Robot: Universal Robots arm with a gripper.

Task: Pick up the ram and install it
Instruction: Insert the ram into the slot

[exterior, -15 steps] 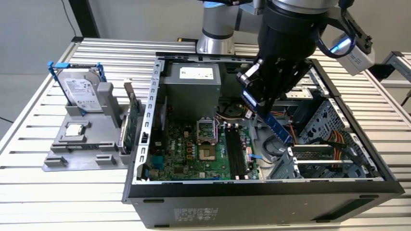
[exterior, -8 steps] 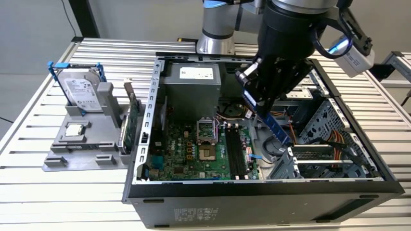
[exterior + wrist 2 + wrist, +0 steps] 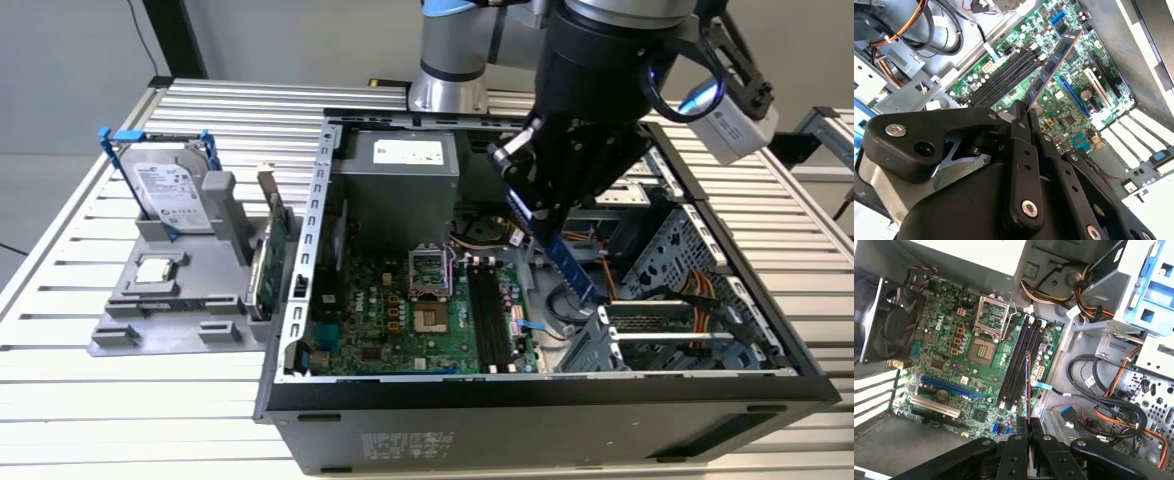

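My gripper (image 3: 537, 212) is shut on the ram (image 3: 569, 266), a long thin bluish stick that slants down from the black fingers (image 3: 1020, 131) inside the open computer case (image 3: 296, 300). The stick hangs in the air above the green motherboard (image 3: 400, 310). In the exterior view its lower end sits a little to the right of the black memory slots (image 3: 489, 312). In the second wrist view the ram (image 3: 1055, 61) stretches out past the slots (image 3: 1004, 75). In the first wrist view the ram (image 3: 1028, 385) shows edge-on, beside the slots (image 3: 1016, 362), with the gripper (image 3: 1028, 429) clamped on its near end.
A silver hard drive (image 3: 171, 188) and a green card (image 3: 267, 262) stand in a grey holder (image 3: 160, 310) on the slatted table, at the exterior view's left. Inside the case are a power supply (image 3: 398, 160), a fan (image 3: 889, 322), cable bundles (image 3: 1104, 390) and a drive cage (image 3: 667, 300).
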